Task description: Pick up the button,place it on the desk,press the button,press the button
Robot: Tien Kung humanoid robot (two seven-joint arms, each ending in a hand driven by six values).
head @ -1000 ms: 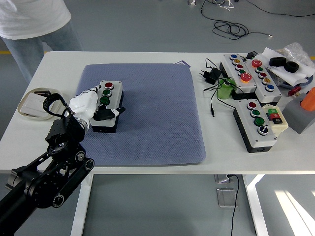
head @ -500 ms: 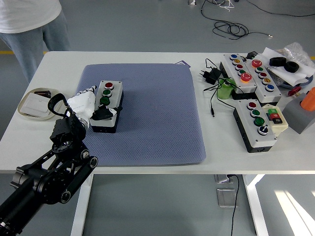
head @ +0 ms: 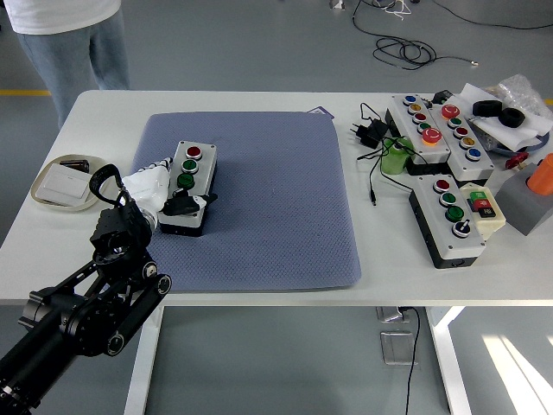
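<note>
Black left arm, pale hand, person in white and denim

The left arm [head: 82,316] is showing glossy black rounded links with silver screws and a black cable looping near the wrist; the left hand [head: 160,192] beside the blue mat [head: 259,203] is showing white shells with black fingers. Beyond the mat, a person [head: 73,35] is wearing a white top and blue jeans.

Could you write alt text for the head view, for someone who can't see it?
A robot's left hand grips a small button box on a blue mat on a white table; more button boxes lie at right, and a person stands behind.
</note>
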